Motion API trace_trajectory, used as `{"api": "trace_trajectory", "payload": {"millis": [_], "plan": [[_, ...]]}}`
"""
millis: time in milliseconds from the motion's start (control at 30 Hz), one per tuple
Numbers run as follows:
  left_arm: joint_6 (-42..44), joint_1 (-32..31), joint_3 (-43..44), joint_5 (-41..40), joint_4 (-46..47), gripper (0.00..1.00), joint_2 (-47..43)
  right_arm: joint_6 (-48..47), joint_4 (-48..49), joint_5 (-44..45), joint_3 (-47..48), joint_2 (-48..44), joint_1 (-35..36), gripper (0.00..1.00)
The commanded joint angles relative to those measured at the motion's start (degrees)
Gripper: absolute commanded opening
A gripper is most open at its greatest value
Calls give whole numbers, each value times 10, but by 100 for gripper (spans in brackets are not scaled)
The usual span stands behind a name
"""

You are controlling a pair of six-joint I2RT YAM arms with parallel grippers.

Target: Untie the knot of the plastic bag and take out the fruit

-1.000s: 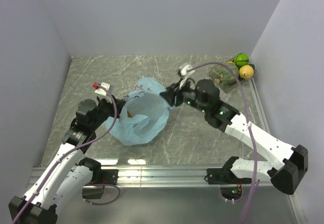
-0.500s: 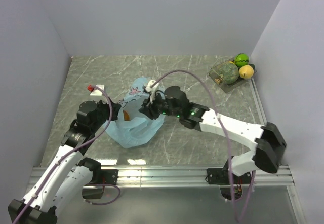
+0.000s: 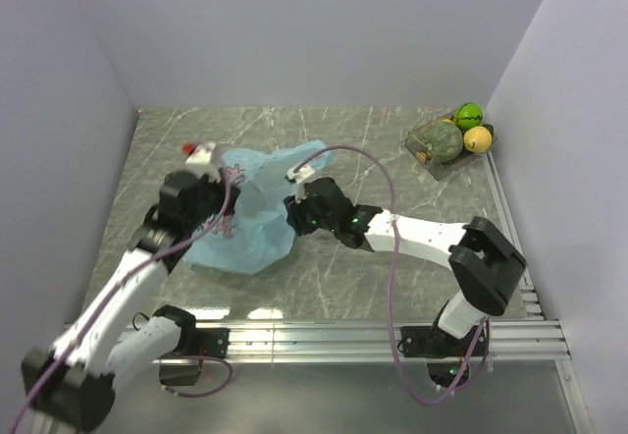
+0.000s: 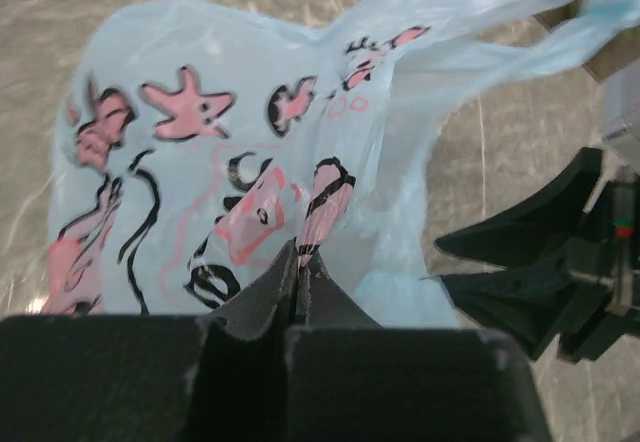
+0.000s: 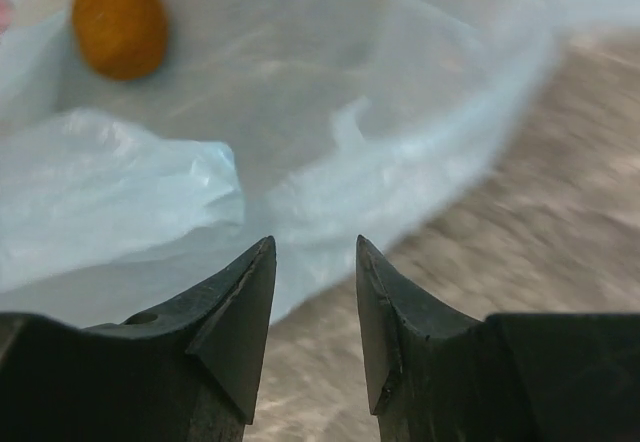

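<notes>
Top, left-wrist and right-wrist views. The plastic bag (image 3: 250, 230) lies crumpled on the grey table (image 3: 343, 139), left of centre, between my two arms. My left gripper (image 4: 300, 268) is clamped tight on a printed fold of the bag's near wall, with the film pinched between the fingertips. My right gripper (image 5: 315, 262) sits at the bag's right-hand edge, low over the table. Its jaws stand moderately apart with nothing between them, and the pale blue film lies just beyond the tips. Through the bag's mouth I see one orange fruit (image 5: 120, 22) resting inside. Well apart, in the far right corner, a clear tray (image 3: 417, 145) holds a melon (image 3: 442, 141), a green ball (image 3: 468, 116) and a yellow fruit (image 3: 478, 138).
</notes>
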Motion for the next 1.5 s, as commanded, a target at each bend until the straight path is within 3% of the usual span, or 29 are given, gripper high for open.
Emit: {"api": "trace_trajectory", "payload": {"millis": [0,100,233,333,467,600,800,1100,1267,1400,1467], "plan": [[76,2,135,102,93,1,120,44,26,89,-25,-79,-32,45],[99,-5,240,217,109,1,229,25,25,122,-46,-151,-32,45],[173,-59,329,247,62,1,289,4,31,100,-69,-281,-31,47],[193,-70,303,280,46,1,267,-17,25,68,-85,-348,-30,48],[186,-70,199,243,44,1,211,-26,19,56,-117,-382,-31,50],[122,-70,86,180,53,1,184,-13,26,39,-136,-360,-31,50],[41,-71,7,174,108,3,193,2,46,5,-128,-277,-30,44],[16,-71,-18,122,104,6,181,3,36,-67,-102,-179,-22,39],[-4,-71,-11,122,123,8,193,1,28,-58,-68,-133,-22,37],[-9,-71,-4,132,124,21,177,16,70,-39,-59,-71,-25,42],[-19,-71,6,125,117,34,154,34,89,-31,-53,-52,-33,45]]}}
